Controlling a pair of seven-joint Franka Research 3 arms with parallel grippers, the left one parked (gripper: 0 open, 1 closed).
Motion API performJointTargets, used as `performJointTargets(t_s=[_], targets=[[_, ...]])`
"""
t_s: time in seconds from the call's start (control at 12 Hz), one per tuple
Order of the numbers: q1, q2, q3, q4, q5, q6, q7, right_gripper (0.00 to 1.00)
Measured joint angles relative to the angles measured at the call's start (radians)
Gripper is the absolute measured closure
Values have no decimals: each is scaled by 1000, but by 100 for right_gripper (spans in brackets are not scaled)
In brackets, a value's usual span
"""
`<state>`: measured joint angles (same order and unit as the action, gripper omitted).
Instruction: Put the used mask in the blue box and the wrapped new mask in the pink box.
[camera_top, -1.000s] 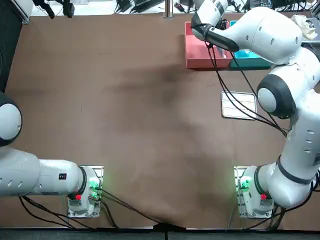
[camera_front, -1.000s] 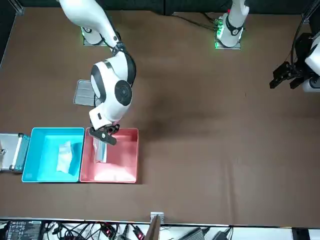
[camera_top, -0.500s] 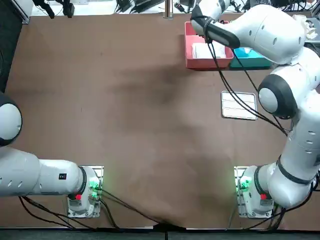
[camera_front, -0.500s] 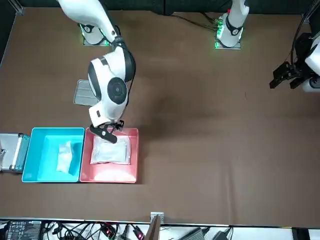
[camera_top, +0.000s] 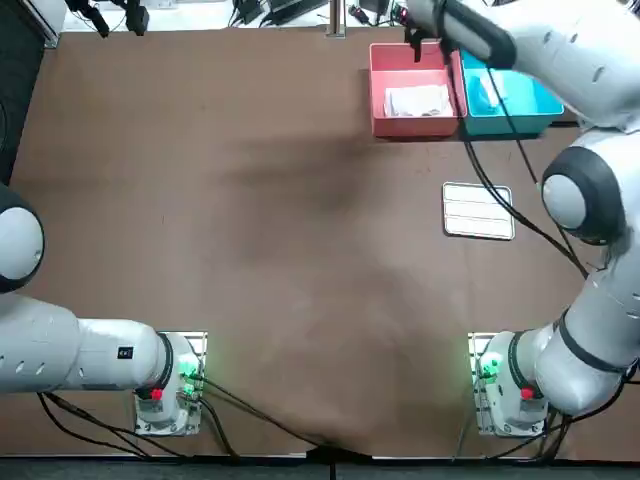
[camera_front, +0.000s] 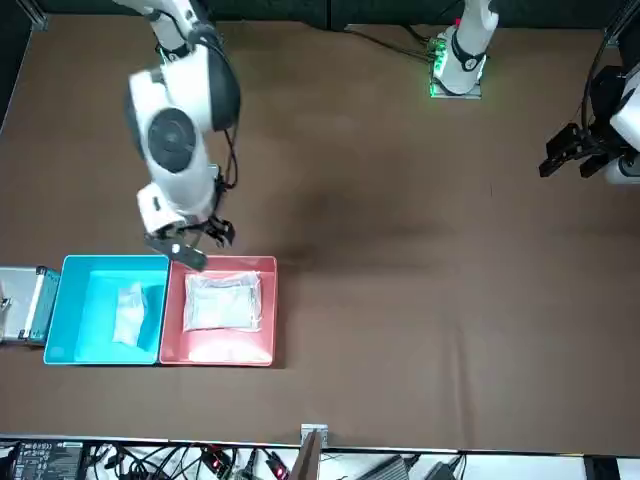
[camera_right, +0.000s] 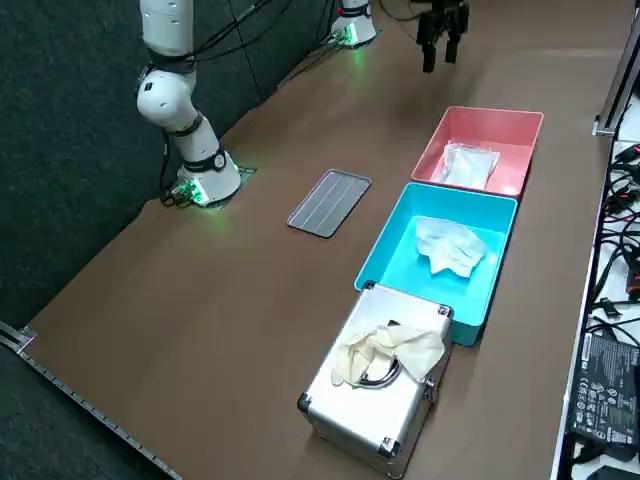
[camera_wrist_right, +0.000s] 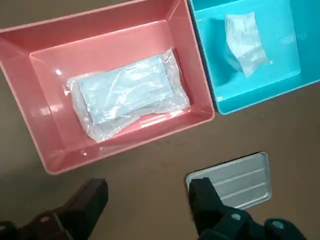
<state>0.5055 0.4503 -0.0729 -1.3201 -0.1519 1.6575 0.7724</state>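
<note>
Right gripper (camera_wrist_right: 147, 195) empty, fingers spread wide, hovering over the table just off the pink box (camera_wrist_right: 20, 95). Wrapped new mask (camera_wrist_right: 127, 97) lies flat inside it. Used mask (camera_wrist_right: 243, 42) sits in the adjoining blue box (camera_wrist_right: 290, 50).

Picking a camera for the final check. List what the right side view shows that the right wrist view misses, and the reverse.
Right side view only: a silver case with pale gloves on top, beside the blue box, and the right arm's base. Right wrist view only: that the open right gripper hangs over bare table between the pink box and the ribbed metal tray. Both: the wrapped mask in the pink box, the used mask in the blue box, the tray.
</note>
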Motion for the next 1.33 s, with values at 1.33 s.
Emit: performJointTargets(t_s=[1.33], targets=[[-345, -293, -7, -86, 66, -203, -745, 0]])
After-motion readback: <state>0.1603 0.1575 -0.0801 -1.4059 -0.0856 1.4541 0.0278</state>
